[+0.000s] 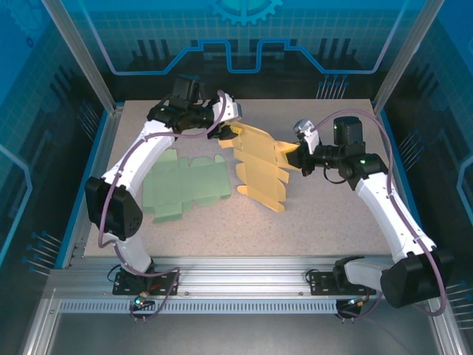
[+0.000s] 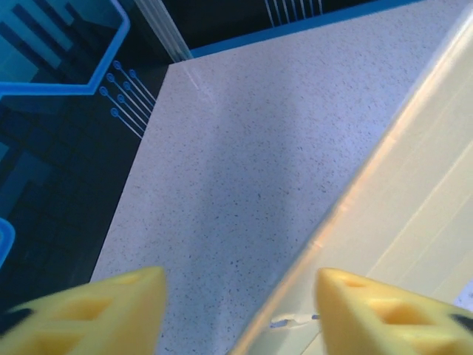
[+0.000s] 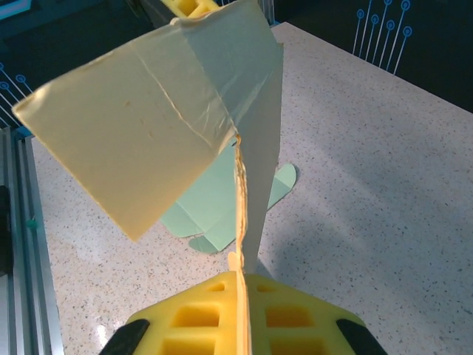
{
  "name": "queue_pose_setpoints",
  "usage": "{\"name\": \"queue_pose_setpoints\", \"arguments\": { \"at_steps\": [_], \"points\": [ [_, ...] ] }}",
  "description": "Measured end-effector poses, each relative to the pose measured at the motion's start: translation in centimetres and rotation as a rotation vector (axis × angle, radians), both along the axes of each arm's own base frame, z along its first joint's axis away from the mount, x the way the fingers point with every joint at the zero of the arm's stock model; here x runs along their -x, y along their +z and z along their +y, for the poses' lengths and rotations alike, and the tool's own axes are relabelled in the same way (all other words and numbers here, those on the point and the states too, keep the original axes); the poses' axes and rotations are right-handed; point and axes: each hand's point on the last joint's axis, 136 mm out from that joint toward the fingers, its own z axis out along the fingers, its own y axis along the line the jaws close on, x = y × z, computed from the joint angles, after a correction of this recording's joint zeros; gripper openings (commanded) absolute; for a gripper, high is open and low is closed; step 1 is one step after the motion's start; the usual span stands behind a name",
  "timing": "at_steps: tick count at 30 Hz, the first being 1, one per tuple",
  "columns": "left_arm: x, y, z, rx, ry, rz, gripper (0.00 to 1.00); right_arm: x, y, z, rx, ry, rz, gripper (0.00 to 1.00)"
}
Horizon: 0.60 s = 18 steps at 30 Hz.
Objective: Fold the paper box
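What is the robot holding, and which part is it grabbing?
The right gripper is shut on the yellow paper box sheet, pinching one edge of it. The left gripper has its jaws apart at another edge, not gripping yet.

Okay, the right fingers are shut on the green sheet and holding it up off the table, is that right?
Not quite: the colour is wrong. The right fingers are shut on the yellow sheet and holding it up off the table, as the right wrist view shows. The green sheet lies flat on the table.
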Motion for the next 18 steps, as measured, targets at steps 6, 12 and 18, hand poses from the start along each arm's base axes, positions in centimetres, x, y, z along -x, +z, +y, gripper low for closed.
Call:
{"name": "queue_pose_setpoints", "arguments": {
  "at_steps": [6,12,18],
  "points": [
    [-0.5,-1.5,-0.1,-0.017,0.000,0.027,0.08,-0.6,-1.0,0.1,-0.003,0.004,0.035,0.00],
    [-0.6,-1.8,-0.2,-0.036,0.015,0.023,0.00,-1.5,-1.4,-0.6,-0.004,-0.040,0.052,0.00],
    [-0.8,-3.8,-1.3,-0.104,0.069,0.013,0.00,-3.0,-3.2,-2.5,0.026,-0.181,0.100,0.22]
  ]
}}
